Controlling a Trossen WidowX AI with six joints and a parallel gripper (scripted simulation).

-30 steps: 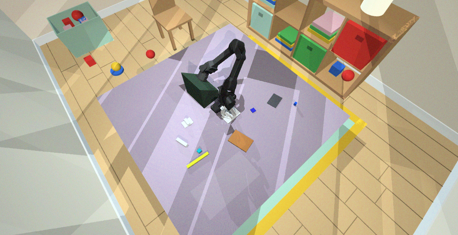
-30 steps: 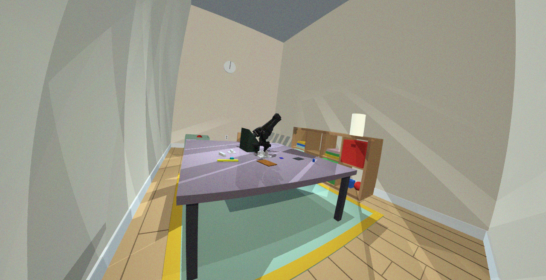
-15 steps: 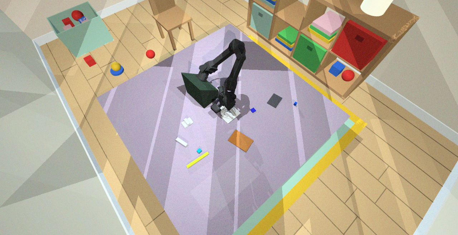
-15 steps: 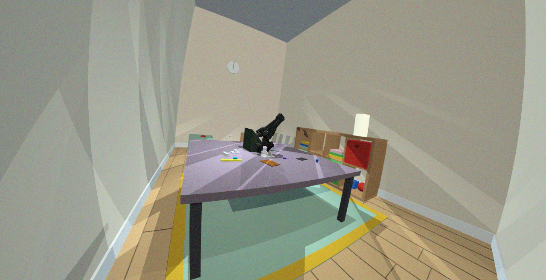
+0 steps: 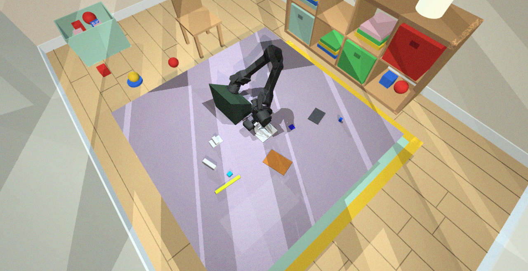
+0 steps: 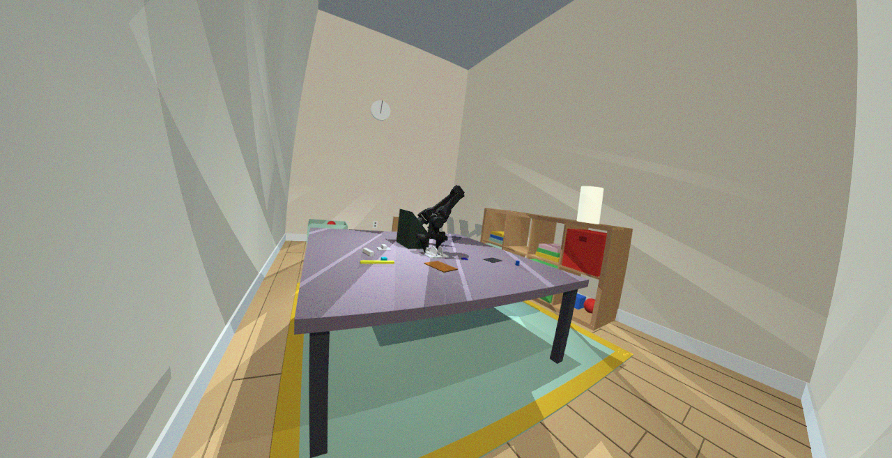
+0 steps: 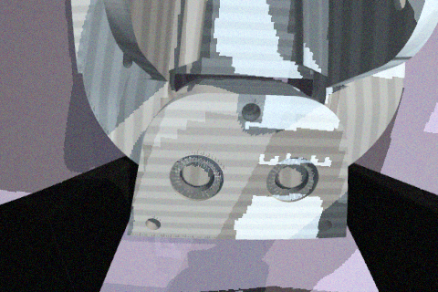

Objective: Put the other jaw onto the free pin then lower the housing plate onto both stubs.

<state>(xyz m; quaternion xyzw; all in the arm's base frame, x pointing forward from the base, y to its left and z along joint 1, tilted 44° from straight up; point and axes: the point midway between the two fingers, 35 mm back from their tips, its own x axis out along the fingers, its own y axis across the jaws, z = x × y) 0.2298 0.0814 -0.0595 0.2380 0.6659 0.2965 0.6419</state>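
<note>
My gripper (image 7: 237,167) (image 5: 260,124) is shut on the pale housing plate (image 7: 182,210), one black finger against each side edge. The plate has two large ringed holes and three small ones. A round pale surface shows inside each large hole; whether these are the stubs seated there I cannot tell. Beyond the plate, the left jaw (image 7: 152,14) and right jaw (image 7: 365,23) stand apart along their length. The gear teeth and pins are hidden under the plate. The white base (image 5: 264,137) lies below, on the table. I cannot tell whether the plate is fully down.
A dark green block (image 5: 229,103) stands close beside the gripper. An orange plate (image 5: 277,162) (image 6: 440,266), a dark blue piece (image 5: 291,126), a grey square (image 5: 317,115), a yellow bar (image 5: 227,184), a cyan cube (image 5: 229,173) and white pieces (image 5: 208,163) lie around.
</note>
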